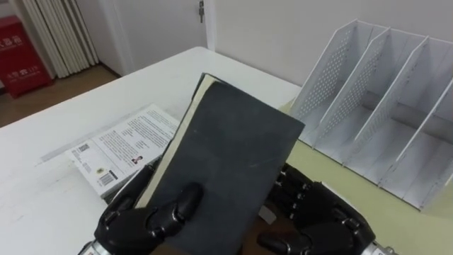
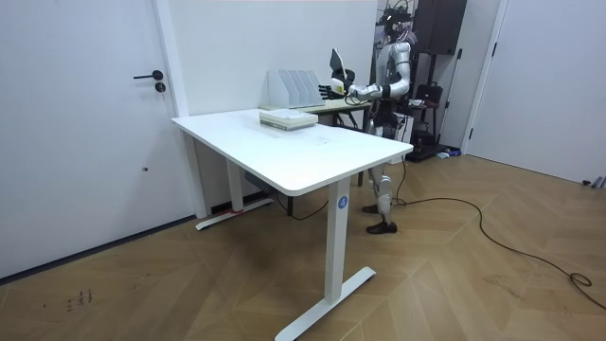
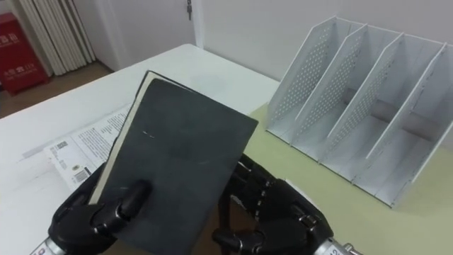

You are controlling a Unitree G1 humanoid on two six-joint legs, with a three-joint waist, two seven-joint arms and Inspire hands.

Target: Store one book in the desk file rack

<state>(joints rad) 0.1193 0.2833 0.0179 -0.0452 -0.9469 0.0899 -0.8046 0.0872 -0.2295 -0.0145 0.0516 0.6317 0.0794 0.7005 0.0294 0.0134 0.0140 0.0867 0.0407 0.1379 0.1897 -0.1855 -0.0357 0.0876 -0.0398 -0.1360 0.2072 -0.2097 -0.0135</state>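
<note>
Room view: the robot is standing at the far end of the white rectangular desk (image 2: pixel 284 156), facing the white perforated metal file rack (image 2: pixel 289 88). In the eye views this rack is sitting far and right on a pale green surface (image 1: pixel 318 159), and the slots in view between its slanted dividers are standing empty. The dark grey hardcover book (image 1: pixel 226 156) is being held near and centre, tilted, clear of the rack, with its pale page edge showing along the left side. A stack of white paperback books (image 1: pixel 120 152) is lying flat on the desk to its left. The left hand (image 1: pixel 141 219) is clamping the book's near corner, with the thumb pressing on the cover. The right hand (image 1: pixel 318 219) is open beneath the right edge.

To do the step well, the book probably needs turning upright and parallel to a divider before it enters a slot mouth. The divider tops are the edges likely to catch. The air above and in front of the rack is offering open room.
</note>
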